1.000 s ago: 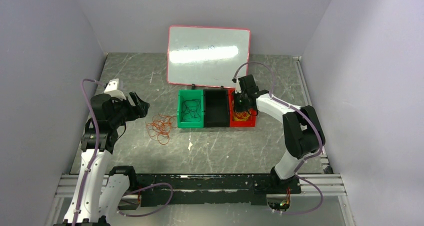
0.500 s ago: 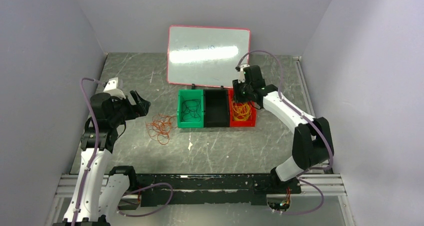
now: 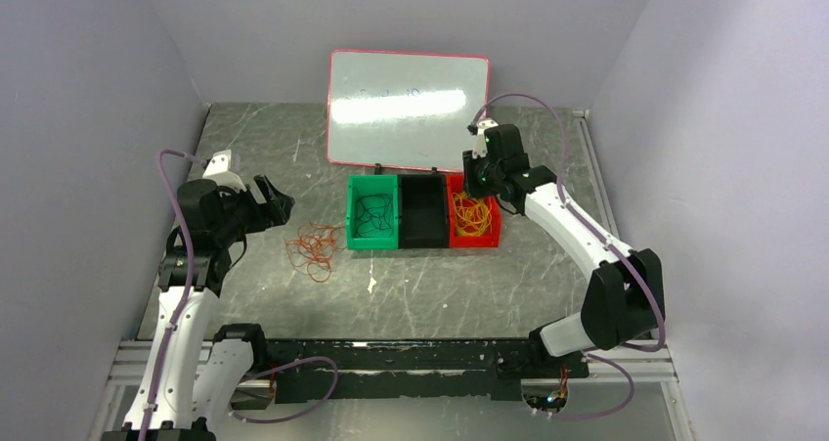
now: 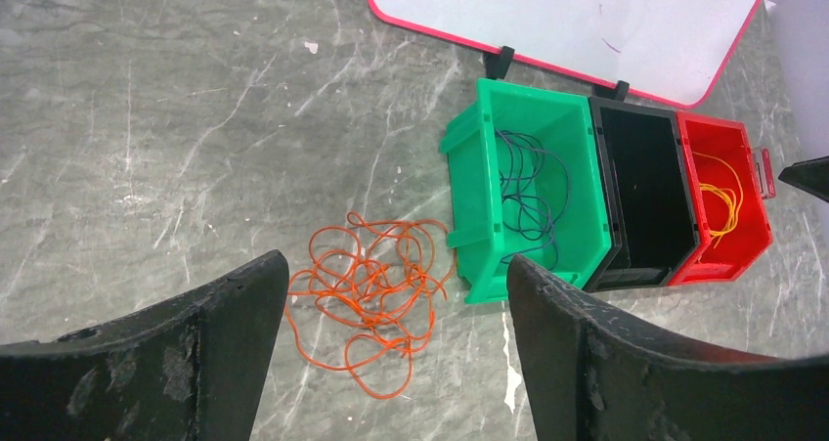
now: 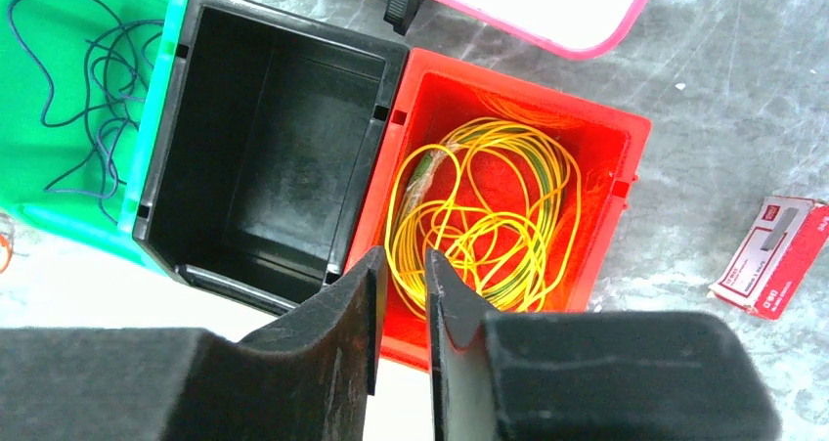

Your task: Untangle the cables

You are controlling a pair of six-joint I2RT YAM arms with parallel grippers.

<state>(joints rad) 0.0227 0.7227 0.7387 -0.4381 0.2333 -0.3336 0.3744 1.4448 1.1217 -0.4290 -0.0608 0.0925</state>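
Sorting looks well along, I judge: the yellow cables (image 5: pixel 489 216) lie coiled in the red bin (image 5: pixel 606 255) just right of the black bin (image 5: pixel 264 148), a dark cable (image 4: pixel 523 192) sits in the green bin (image 4: pixel 479 216) just left of it, and the black bin holds nothing. The orange-red tangle (image 4: pixel 367 285) remains on the bench (image 3: pixel 440 285), farther left of the black bin. Near that tangle, the left gripper (image 3: pixel 277 203) hangs with fingers wide apart. The right gripper (image 5: pixel 403 260), fingers nearly together and empty, hovers above the back of the red bin.

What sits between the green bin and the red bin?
A black bin, pressed against both, nothing visible inside; the right wrist view shows it best.
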